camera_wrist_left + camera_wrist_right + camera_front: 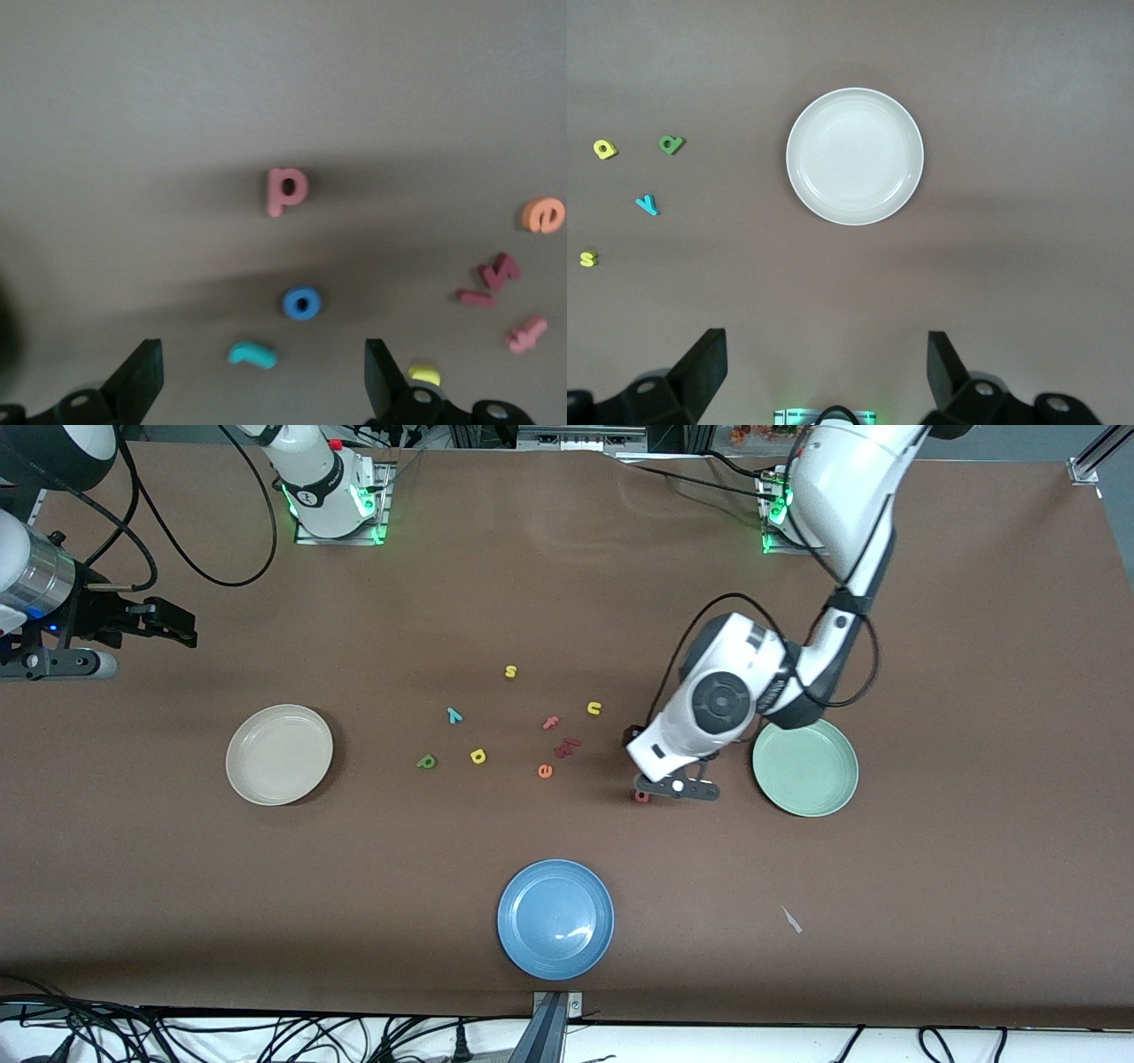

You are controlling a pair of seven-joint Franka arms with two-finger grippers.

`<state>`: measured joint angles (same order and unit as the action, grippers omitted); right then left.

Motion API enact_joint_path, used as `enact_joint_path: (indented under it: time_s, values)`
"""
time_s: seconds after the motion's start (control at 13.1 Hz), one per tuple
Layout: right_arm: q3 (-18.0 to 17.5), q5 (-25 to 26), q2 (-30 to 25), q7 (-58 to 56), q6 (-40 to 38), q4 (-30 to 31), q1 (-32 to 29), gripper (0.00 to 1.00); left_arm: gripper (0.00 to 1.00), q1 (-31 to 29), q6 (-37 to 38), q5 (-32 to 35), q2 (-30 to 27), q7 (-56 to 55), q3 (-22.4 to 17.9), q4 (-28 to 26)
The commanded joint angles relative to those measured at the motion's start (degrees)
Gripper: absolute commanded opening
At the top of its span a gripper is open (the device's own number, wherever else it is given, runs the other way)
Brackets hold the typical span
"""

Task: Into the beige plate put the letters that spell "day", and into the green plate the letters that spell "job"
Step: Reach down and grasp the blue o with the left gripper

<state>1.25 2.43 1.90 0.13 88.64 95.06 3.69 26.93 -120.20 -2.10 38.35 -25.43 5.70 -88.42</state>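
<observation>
You parked the right gripper (182,627) high at its end of the table, jaws spread and empty, with the beige plate (279,754) bare below it and the green d (427,761), yellow a (478,756) and teal y (454,715) loose nearby. Your left gripper (678,786) was low beside the empty green plate (805,767), fingers wide, likely lining up on the salmon b (286,190), blue o (302,303) and teal j (252,354) just ahead of its tips.
</observation>
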Motion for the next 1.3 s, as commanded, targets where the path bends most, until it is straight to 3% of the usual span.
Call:
enact_joint_path:
  time_s: [0.0,0.23,0.46,0.61,0.69,0.91,1.07,1.22]
  values:
    - [0.1,0.0,-0.1,0.8,-0.6,-0.4,0.1,1.0,1.0,3.6,-1.3,5.9,2.7,-9.0,-0.8,1.3]
    - [0.0,0.0,-0.1,0.7,-0.6,-0.3,0.1,1.0,1.0,3.7,-2.5,6.6,4.6,-9.4,-0.7,0.8]
    - [0.0,0.0,-0.1,0.7,-0.6,-0.3,0.1,1.0,0.75,3.7,-4.2,6.6,5.7,-9.2,-0.7,0.7]
    - [0.1,0.0,-0.1,0.7,-0.6,-0.3,0.1,1.0,0.73,3.4,-5.4,6.6,6.9,-9.1,-0.7,0.6]
    - [0.0,0.0,-0.1,0.7,-0.6,-0.3,0.1,1.0,0.66,3.4,-5.6,6.6,7.2,-9.1,-0.7,0.5]
    - [-0.1,-0.1,-0.1,0.8,-0.6,-0.3,0.2,1.0,0.33,3.7,-5.6,6.1,7.1,-9.3,-0.7,-0.3]
    - [-0.1,0.0,-0.1,0.8,-0.6,-0.3,0.2,1.0,0.25,3.7,-5.7,6.0,7.0,-9.9,-0.6,-0.6]
    - [-0.1,-0.1,-0.1,0.8,-0.6,-0.2,0.2,1.0,0.02,3.7,-5.5,5.7,6.9,-10.2,-0.6,-0.9]
